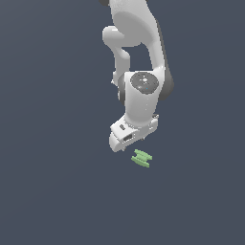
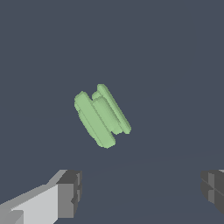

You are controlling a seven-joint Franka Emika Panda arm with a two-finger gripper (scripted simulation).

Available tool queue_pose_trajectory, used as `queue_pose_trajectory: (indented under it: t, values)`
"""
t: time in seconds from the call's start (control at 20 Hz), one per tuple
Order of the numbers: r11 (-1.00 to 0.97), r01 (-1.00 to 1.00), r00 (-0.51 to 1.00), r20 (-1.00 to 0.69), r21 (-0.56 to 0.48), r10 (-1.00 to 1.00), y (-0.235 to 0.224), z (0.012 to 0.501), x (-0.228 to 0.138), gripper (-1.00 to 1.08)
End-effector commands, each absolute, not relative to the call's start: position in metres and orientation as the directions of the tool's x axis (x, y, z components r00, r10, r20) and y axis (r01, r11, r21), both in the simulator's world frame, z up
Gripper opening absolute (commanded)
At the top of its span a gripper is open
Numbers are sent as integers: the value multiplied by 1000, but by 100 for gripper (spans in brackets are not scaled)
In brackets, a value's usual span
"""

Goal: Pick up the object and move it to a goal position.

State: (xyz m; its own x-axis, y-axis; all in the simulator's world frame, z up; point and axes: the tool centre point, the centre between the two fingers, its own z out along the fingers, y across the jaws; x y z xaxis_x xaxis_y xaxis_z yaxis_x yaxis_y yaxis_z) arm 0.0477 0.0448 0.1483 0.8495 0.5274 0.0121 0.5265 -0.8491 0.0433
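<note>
The object (image 1: 141, 158) lies on the floor just beside and below the gripper (image 1: 136, 142), toward the exterior view's right, bars slanting out ahead of the spread, empty jaws.

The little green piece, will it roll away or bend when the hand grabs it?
The green piece probably won't roll: its two flat-looking bars lie flat. It looks blocky, so likely stiff. Being tiny beside the open hand, it could slip or twist.
</note>
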Motion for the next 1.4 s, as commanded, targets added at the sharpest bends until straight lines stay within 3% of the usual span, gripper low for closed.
queue_pose_trajectory:
  t: [0.0,0.75,1.35]
  values:
    - [-804,593,804,6,39,594,52,140,51,100]
    - [-516,857,516,-3,7,857,86,96,64,100]
    - [-452,892,452,0,0,892,93,88,66,100]
